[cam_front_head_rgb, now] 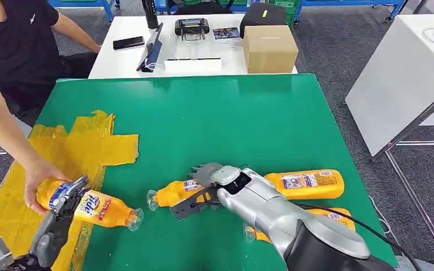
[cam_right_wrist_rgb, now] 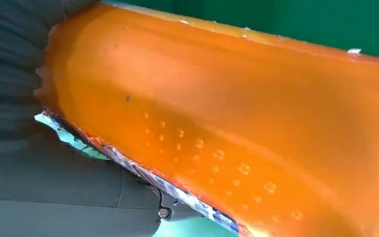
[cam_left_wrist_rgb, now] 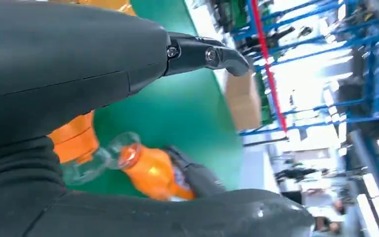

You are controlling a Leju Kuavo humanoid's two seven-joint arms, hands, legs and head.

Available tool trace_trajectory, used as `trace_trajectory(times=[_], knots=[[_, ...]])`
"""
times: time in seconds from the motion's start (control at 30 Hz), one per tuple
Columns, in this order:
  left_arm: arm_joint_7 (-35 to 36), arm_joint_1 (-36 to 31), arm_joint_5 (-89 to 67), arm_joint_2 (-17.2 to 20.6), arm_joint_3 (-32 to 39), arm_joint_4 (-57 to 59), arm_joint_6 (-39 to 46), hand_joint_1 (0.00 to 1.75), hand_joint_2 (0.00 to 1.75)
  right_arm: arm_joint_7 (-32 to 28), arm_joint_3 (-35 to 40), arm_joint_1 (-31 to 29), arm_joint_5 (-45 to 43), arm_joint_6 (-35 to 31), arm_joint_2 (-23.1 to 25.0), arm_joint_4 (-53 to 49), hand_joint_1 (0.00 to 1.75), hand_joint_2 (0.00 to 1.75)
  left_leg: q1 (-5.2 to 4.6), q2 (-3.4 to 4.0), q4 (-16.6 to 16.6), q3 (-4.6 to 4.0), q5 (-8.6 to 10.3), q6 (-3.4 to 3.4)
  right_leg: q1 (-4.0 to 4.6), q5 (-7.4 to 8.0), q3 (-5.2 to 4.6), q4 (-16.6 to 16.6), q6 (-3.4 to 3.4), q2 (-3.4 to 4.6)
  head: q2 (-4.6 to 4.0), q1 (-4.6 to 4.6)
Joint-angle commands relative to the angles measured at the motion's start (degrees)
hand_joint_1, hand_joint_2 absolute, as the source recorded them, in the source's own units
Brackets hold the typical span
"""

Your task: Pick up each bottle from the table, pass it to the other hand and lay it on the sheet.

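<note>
An orange bottle with a blue label lies across the edge of the yellow sheet, its clear neck over the green table. My left hand lies over it with its fingers stretched out. A person's hand holds that bottle's base. My right hand is open around a second orange bottle at mid-table, fingers above and thumb below. The two necks point at each other.
Two more orange bottles lie right of my right arm. The person sits at the left. Behind the green table stands a white table with a cardboard box; another white table is at the right.
</note>
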Motion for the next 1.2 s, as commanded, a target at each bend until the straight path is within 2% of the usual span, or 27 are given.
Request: trace_trajectory(times=[0.03,0.07,0.1,0.13,0.17,0.3,0.4,0.47,0.5,0.63,0.7,0.73,0.77,0.8,0.83,0.93,1.03,1.2], knots=[[0.3,-1.24,0.11,-5.43,5.68,0.29,-1.84,0.0,0.0,0.42,3.59,2.23,1.14,0.06,-1.37,2.98,0.0,1.75,0.12,-0.1,-0.07,0.0,0.07,-0.02,0.12,0.09,0.07,-0.17,-0.06,-0.08,0.0,0.0],[0.3,-1.29,0.16,-5.51,5.81,0.29,-2.02,0.0,0.0,0.51,3.49,2.48,1.14,-0.18,-1.37,3.02,1.01,1.75,0.06,-0.07,-0.04,0.07,0.04,-0.01,0.07,0.04,0.03,-0.1,-0.04,-0.07,0.0,0.0],[0.3,-1.45,0.01,-5.64,5.96,0.41,-2.33,0.0,0.0,0.81,3.06,2.76,0.97,-0.19,-1.26,3.28,1.73,1.75,0.11,-0.1,-0.05,0.05,0.07,-0.02,0.11,0.08,-0.04,-0.15,-0.05,-0.09,0.0,0.0],[0.3,-1.69,-0.22,-5.83,6.06,0.54,-2.52,0.0,0.0,1.22,2.72,3.2,1.03,-0.56,-1.15,3.54,1.68,1.75,0.08,-0.11,-0.06,0.13,0.06,-0.02,0.09,0.06,-0.11,-0.14,-0.04,-0.1,0.0,0.02],[0.3,-1.79,-0.42,-5.89,6.05,0.61,-2.44,0.0,0.0,1.37,2.52,3.53,1.0,-0.73,-1.05,3.68,1.75,1.75,0.21,-0.15,-0.09,-0.07,0.18,-0.03,0.22,0.22,-0.24,-0.27,-0.09,-0.12,0.0,0.0],[0.3,-2.39,0.0,-6.09,5.93,1.14,-3.16,0.0,0.0,2.28,1.87,5.23,1.31,-1.35,-0.43,4.58,1.75,1.75,0.05,0.07,-0.08,0.3,0.03,-0.01,0.06,0.04,-0.27,-0.11,-0.06,0.09,0.0,0.0],[0.3,-2.82,0.07,-6.19,5.88,1.48,-3.36,0.0,0.0,2.8,0.9,5.96,1.08,-2.39,-0.22,4.91,1.75,1.75,0.21,-0.04,-0.17,0.12,0.23,-0.03,0.22,0.27,-0.37,-0.34,-0.12,0.02,0.0,0.0],[0.3,-2.98,0.61,-6.12,5.98,1.75,-4.04,0.0,0.0,2.89,-2.66,6.59,-1.47,-4.99,0.43,4.87,1.75,1.75,0.11,0.0,-0.09,0.37,0.09,-0.02,0.12,0.11,-0.19,-0.17,-0.09,0.06,0.0,0.02],[0.3,-3.4,0.73,-5.83,5.8,2.74,-4.67,0.0,0.0,2.26,-7.18,6.96,-5.2,-7.07,1.05,4.85,1.75,1.75,0.15,-0.04,-0.11,0.31,0.13,-0.03,0.16,0.15,-0.22,-0.22,-0.1,0.03,0.0,0.0],[0.3,-5.49,1.75,-5.16,4.35,7.52,-4.01,0.0,0.0,-0.63,-12.87,5.26,-11.31,-9.04,1.72,5.33,1.75,1.75,0.07,0.0,-0.11,0.44,0.08,-0.02,0.07,0.08,-0.15,-0.14,-0.09,0.06,0.0,-0.02],[0.3,-5.19,0.18,-6.93,4.65,9.75,-2.69,0.0,0.0,-4.67,-21.0,5.31,-17.84,-14.32,0.82,1.2,1.75,1.75,0.12,-0.06,-0.14,0.27,0.18,-0.04,0.13,0.18,-0.28,-0.21,-0.11,0.01,0.0,0.0],[2.56,-4.73,1.63,-8.75,5.13,8.6,-2.42,0.0,0.0,-7.21,-25.75,6.79,-21.68,-17.1,0.34,-1.79,1.75,1.75,0.03,0.09,-0.11,0.43,0.08,-0.02,0.04,0.1,-0.19,-0.12,-0.07,0.15,0.0,0.04],[4.1,-4.05,2.39,-9.4,4.75,6.66,-2.31,0.0,0.0,-7.02,-26.36,7.33,-21.56,-17.11,-0.01,-2.94,1.75,1.75,0.04,0.11,-0.09,0.38,0.06,-0.01,0.05,0.11,-0.22,-0.1,-0.06,0.18,0.0,0.0],[9.76,-2.53,7.98,-12.76,5.72,2.98,-1.58,0.0,1.75,-9.27,-29.7,10.44,-22.03,-22.31,-0.64,-8.32,1.75,1.75,0.11,0.12,-0.11,0.27,0.11,-0.02,0.12,0.18,-0.27,-0.18,-0.08,0.19,0.0,0.02],[11.74,-1.15,9.77,-13.98,5.27,0.36,-0.64,0.0,1.75,-9.35,-31.1,12.65,-21.96,-23.01,-1.06,-12.28,1.75,1.75,0.1,0.32,-0.07,0.44,-0.03,0.0,0.11,0.11,0.38,-0.16,-0.04,0.35,0.0,-0.02],[14.98,0.34,11.49,-15.18,5.08,-2.12,2.49,0.0,1.75,-9.71,-33.57,16.72,-21.23,-24.43,-1.36,-19.42,1.75,1.75,0.14,0.34,0.0,0.26,-0.04,0.02,0.16,0.19,0.27,-0.16,-0.18,0.32,0.0,0.04],[19.21,3.3,16.12,-19.78,7.88,-6.94,4.74,0.0,1.75,-9.55,-35.23,24.92,-19.52,-24.11,-0.67,-36.15,1.75,1.75,0.11,0.41,0.02,0.02,-0.06,0.01,0.12,0.16,-0.01,-0.09,-0.19,0.37,0.0,0.0],[19.42,3.73,16.22,-20.49,8.27,-7.62,4.56,0.0,1.75,-8.81,-35.75,26.56,-18.09,-23.14,-0.65,-39.03,1.75,1.75,0.04,0.4,0.06,-0.44,-0.07,-0.01,0.07,0.12,-0.47,0.01,-0.19,0.38,0.0,-0.02]])
